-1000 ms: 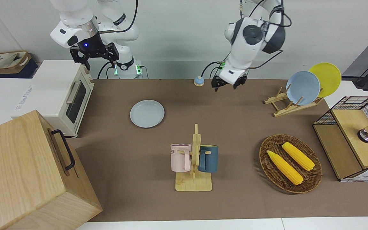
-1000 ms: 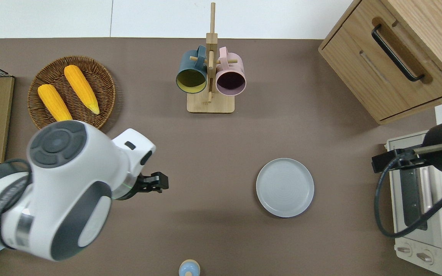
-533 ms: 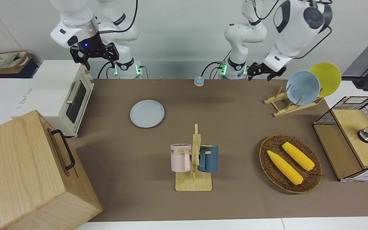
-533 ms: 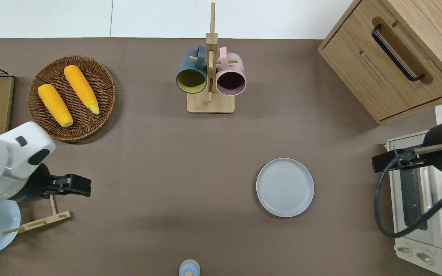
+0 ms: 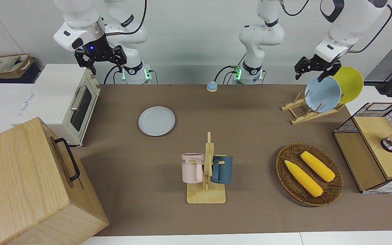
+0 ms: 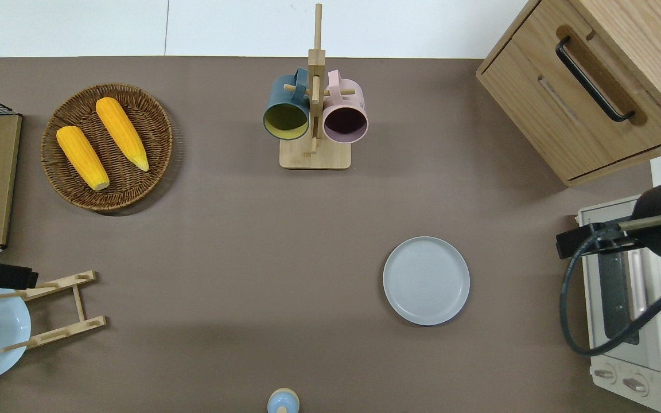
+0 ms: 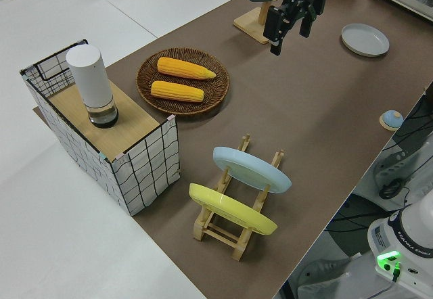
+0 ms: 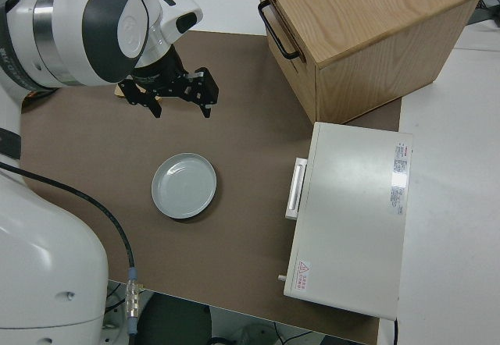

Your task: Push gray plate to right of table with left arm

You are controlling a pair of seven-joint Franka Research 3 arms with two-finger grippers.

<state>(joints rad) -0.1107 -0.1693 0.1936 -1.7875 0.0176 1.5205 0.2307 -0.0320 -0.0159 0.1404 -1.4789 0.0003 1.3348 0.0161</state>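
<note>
The left gripper's [image 5: 315,69] fingers are spread and hold nothing; it hangs in the air over the plate rack [image 5: 310,110] at the left arm's end of the table [image 5: 250,136], by the top edge of the sky-blue plate [image 5: 322,93] standing in it. The gray plate [image 5: 157,121] lies flat toward the right arm's end, between the table's middle and the toaster oven [image 5: 65,102], well apart from that gripper. The right gripper [image 5: 100,61] is parked, fingers spread.
</note>
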